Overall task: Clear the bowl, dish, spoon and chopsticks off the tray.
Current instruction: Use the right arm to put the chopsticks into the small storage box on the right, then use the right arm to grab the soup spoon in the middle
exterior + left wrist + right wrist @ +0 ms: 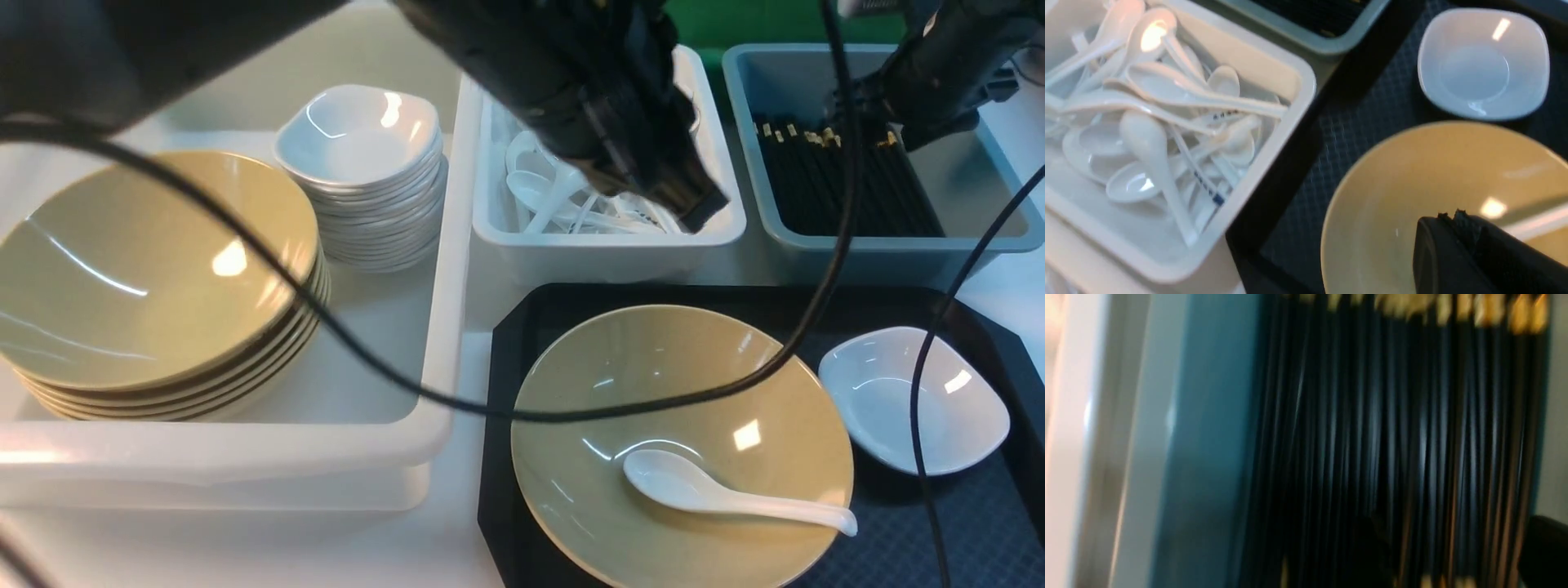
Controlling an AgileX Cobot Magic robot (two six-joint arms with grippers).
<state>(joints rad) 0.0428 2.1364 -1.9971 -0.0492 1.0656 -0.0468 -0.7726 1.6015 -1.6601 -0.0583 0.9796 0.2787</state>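
Spoon [718, 494] lies loose in the bowl [653, 384] on the tray [996, 523], dish [910, 400] beside it — lifting the bowl first could tip it out. Left gripper [1449, 220] hangs clenched, empty, above the bowl; right gripper [918, 135] hovers over chopsticks [849, 188] in the grey-blue bin [882, 253] — its fingers are open.

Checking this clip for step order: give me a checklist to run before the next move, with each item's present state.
1. Are the chopsticks off the tray: ok on the visible part; they lie only in the grey-blue bin.
2. Is the spoon reachable: ok, it lies uncovered in the bowl.
3. Is the dish free: ok, empty, beside the bowl.
4. Is the left gripper open for a pick: not ok, shut.
5. Is the right gripper empty: ok, open; it is above the bin.
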